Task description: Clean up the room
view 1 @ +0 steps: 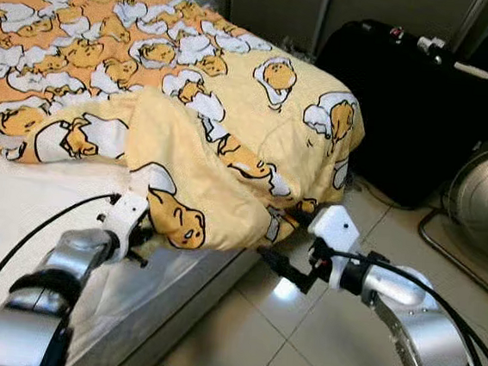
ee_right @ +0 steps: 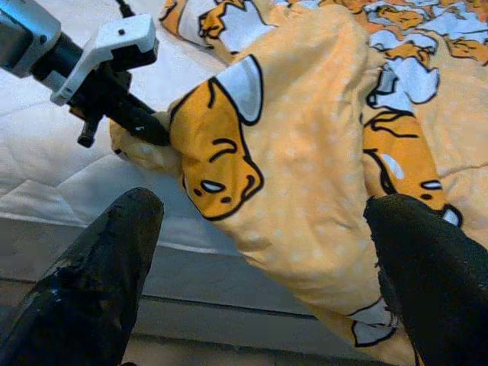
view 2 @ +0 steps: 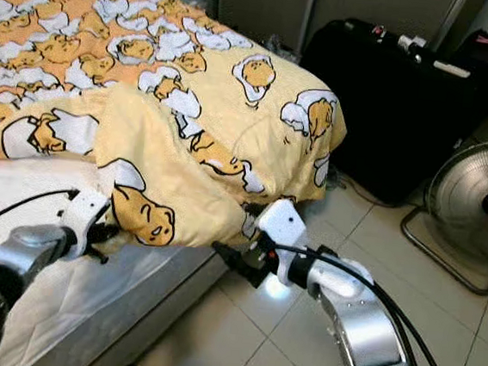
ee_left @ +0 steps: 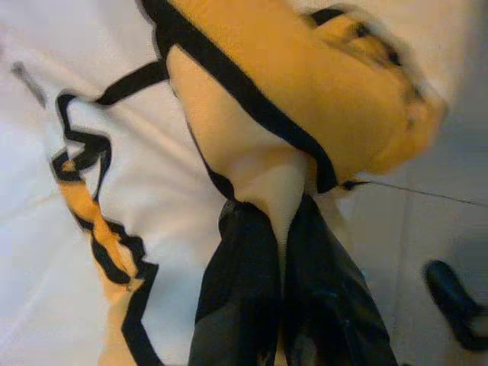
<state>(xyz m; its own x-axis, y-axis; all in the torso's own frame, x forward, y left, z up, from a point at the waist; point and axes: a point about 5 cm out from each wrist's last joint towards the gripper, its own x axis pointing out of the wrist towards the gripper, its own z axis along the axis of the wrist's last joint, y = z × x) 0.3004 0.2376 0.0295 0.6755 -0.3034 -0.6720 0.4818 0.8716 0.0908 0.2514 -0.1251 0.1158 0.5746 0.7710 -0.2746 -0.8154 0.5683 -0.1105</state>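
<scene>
A yellow blanket [view 1: 250, 114] printed with cartoon eggs lies rumpled over the foot of a bed with a white mattress [view 1: 17, 204]. One fold of the blanket hangs over the bed's corner toward the floor. My left gripper [view 1: 141, 235] is shut on the blanket's lower edge beside the mattress; in the left wrist view its fingers [ee_left: 252, 274] pinch the yellow fabric. My right gripper [view 1: 278, 238] is open at the hanging corner. In the right wrist view its fingers [ee_right: 99, 274] stand wide on either side of the fold, apart from it.
A black suitcase [view 1: 391, 93] stands against the wall beyond the bed's foot. A floor fan [view 1: 484, 202] is at the right edge. Light floor tiles [view 1: 298, 335] run beside the bed under my right arm.
</scene>
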